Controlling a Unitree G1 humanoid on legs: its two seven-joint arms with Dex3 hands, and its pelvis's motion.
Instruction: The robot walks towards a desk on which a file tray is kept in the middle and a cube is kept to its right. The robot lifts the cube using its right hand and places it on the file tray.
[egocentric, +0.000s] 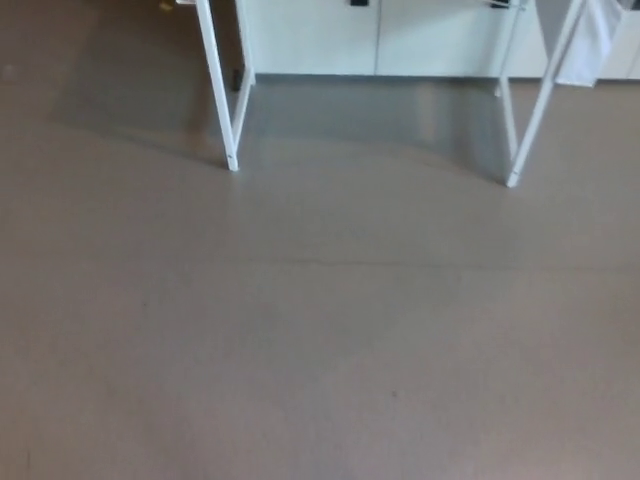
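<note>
Only the lower part of the desk shows in the head view: a white left leg (219, 90) and a white right leg (540, 95) stand on the floor at the top of the picture. The desk top, the file tray and the cube lie beyond the upper edge and are hidden. Neither of my hands nor any part of my arms appears.
Grey-brown floor (320, 330) fills most of the view between me and the desk. Behind the legs stands a white cabinet (375, 40) with dark handles. A white panel (590, 45) hangs at the top right.
</note>
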